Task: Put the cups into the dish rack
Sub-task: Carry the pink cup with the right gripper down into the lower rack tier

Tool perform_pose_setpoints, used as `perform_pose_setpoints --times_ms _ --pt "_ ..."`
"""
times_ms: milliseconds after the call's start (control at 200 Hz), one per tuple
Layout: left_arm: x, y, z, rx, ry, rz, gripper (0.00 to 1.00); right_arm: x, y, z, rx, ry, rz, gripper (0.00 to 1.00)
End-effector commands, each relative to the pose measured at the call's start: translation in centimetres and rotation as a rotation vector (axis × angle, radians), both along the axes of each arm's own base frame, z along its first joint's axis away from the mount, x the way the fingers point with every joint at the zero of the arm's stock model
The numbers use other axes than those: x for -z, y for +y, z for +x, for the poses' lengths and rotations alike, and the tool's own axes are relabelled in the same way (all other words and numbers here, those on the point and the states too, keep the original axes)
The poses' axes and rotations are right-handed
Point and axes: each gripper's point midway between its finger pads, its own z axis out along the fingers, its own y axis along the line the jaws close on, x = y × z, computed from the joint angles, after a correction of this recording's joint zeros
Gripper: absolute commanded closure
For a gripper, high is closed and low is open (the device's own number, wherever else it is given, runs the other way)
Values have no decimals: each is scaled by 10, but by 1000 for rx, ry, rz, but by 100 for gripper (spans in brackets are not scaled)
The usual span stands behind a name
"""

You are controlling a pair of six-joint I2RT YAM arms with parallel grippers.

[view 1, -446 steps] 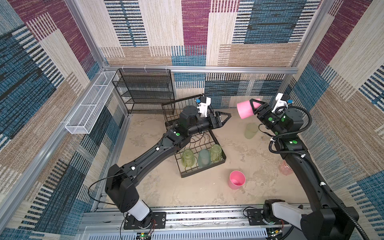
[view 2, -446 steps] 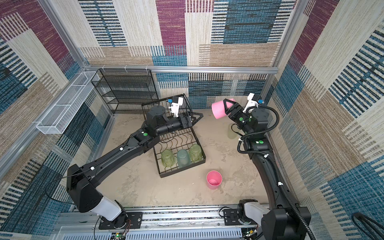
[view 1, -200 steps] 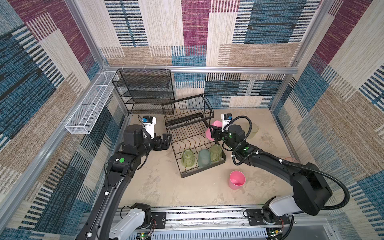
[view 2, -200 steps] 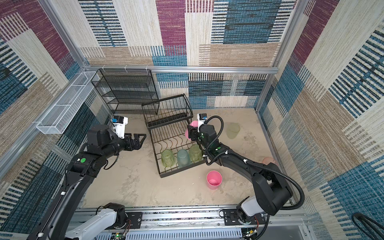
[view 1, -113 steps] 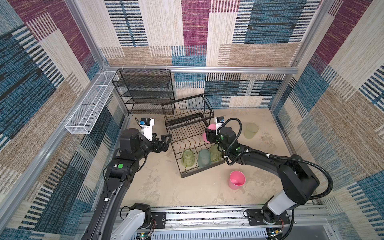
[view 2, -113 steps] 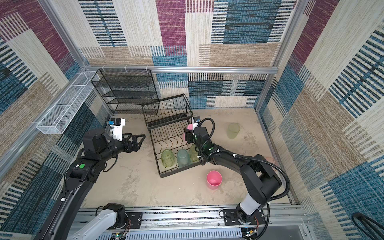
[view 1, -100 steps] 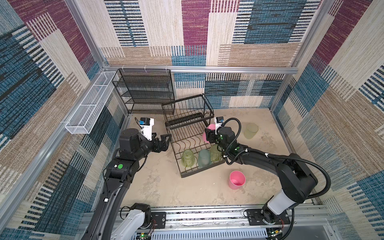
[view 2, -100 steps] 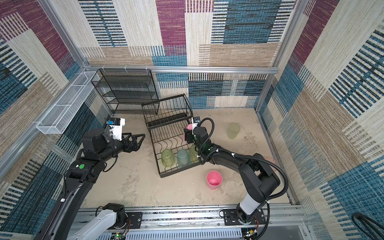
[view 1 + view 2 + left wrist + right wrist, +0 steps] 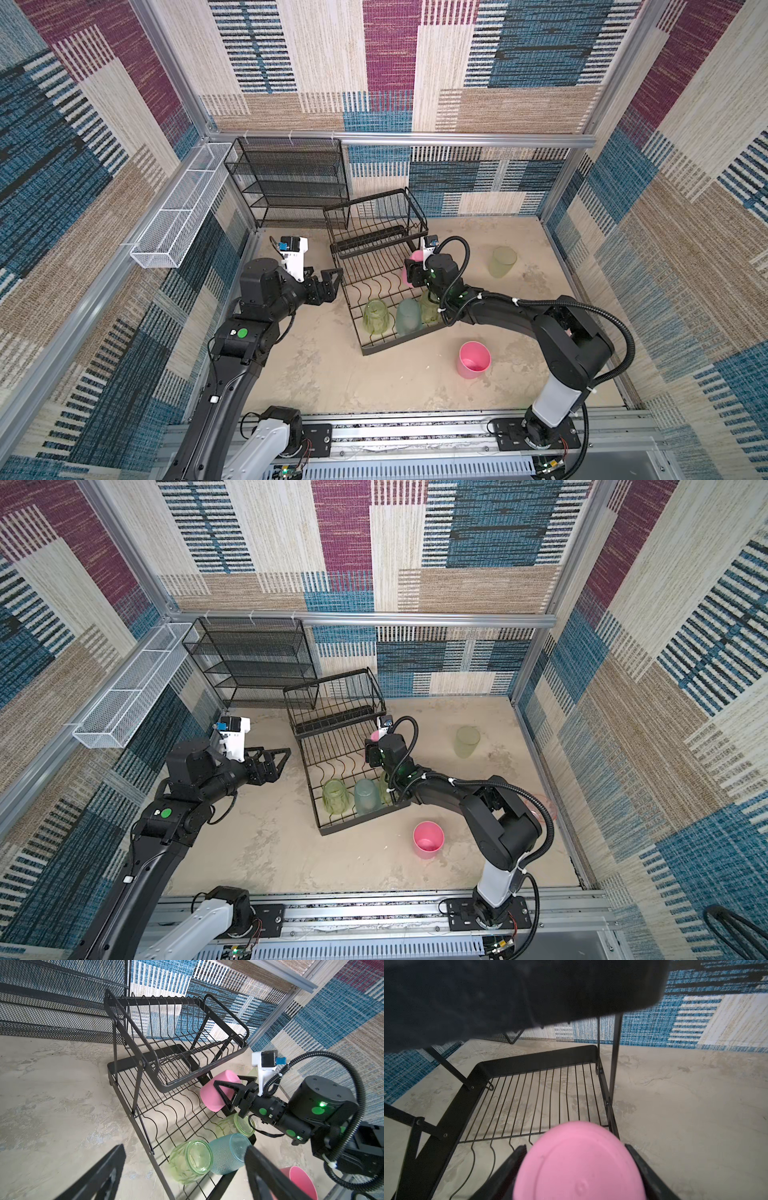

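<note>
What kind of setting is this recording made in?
Probably a lab test cell, not a kitchen: patterned fabric walls on an aluminium frame, two arms bolted to a rail, a rack on the floor.

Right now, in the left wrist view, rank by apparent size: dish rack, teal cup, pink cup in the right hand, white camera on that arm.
1. Dish rack, by far.
2. Teal cup and pink cup in the right hand: about alike; the pink one is farther and partly covered, so unranked.
3. White camera.
</note>
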Motion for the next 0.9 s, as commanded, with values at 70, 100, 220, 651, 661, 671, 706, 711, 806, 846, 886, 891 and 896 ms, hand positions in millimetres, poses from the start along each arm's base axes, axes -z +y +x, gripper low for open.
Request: perform_pose_setpoints --times_ms 70,100,220,651,661,671,706,711,806,846,886,891,896 --pt "-8 -2 3 0 -27 -30 7 -1 1 5 38 -31 0 35" --pt "-7 -2 3 1 -25 -30 8 0 0 5 43 -29 -1 35" --pt "-8 -3 3 8 -26 -39 7 6 0 6 57 -18 -10 35" --pt "-8 -5 3 14 -25 -46 8 25 2 13 95 25 -41 29" --pt "-7 -5 3 15 -24 -46 8 26 2 13 97 28 -42 29" --pt "-8 -5 2 15 -24 -47 8 26 3 13 97 27 -42 29" --pt "-7 -5 3 14 -23 -46 8 29 2 14 103 33 -47 29" --pt "-7 -5 3 15 -23 -46 8 29 1 14 103 34 -48 29" --pt "-8 -5 3 14 -25 -46 7 34 1 14 112 42 -59 29" --pt "-7 -5 3 15 -24 -48 8 37 0 14 116 46 -66 28" --pt "-8 -5 3 18 -24 -50 8 37 0 14 119 48 -70 28" --pt "-8 -5 3 17 -25 -50 8 38 0 14 119 49 -71 28" --pt "-8 -6 3 19 -24 -50 8 38 0 14 119 49 -71 28"
